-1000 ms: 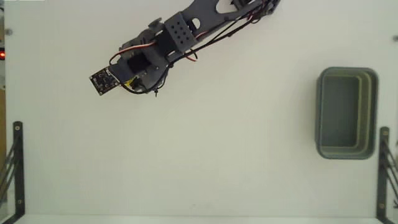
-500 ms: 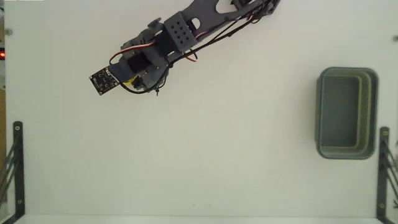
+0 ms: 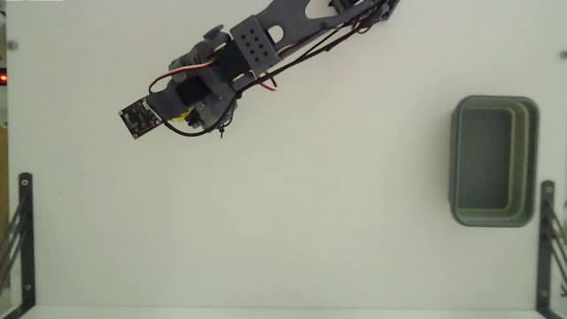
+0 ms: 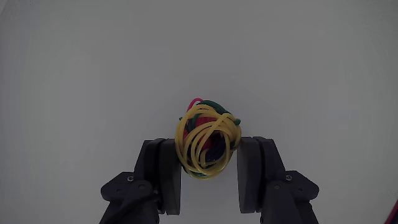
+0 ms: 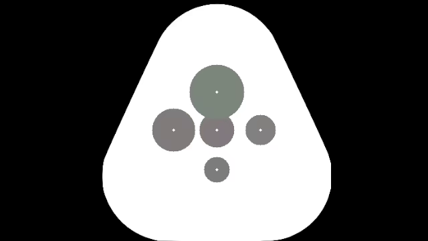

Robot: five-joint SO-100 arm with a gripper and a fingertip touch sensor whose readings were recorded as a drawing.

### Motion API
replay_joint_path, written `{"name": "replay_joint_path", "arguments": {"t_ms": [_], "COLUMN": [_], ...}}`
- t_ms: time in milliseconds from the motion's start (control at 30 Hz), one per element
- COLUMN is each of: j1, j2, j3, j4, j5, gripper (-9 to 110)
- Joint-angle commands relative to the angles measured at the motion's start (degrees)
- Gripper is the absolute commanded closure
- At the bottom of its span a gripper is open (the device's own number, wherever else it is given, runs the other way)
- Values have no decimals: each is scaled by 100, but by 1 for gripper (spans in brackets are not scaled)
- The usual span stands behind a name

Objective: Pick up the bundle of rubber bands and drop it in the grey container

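I have the gripper [image 4: 208, 163] clamped on the bundle [image 4: 207, 140] between both fingers near the bench's [image 3: 292, 230] top-left corner, and the tub [image 3: 493, 160] sits well apart at the right edge, empty.

The arm [image 3: 221, 71] is stretched over the white surface [image 3: 292, 221] at upper left; the grey container [image 3: 493, 161] is set well apart at right.

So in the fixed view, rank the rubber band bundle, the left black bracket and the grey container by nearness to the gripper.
1. Bundle of rubber bands: between the gripper fingers.
2. Left black bracket: lower left edge.
3. Grey container: far right.
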Motion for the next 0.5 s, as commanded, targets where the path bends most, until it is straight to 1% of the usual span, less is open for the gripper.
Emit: {"name": "replay_joint_path", "arguments": {"t_ms": [0,467], "j1": [54,54], "j2": [361,202], "j3": [-458,-1708], "j4": [256,1347], "j5": [26,26], "gripper": [48,48]}}
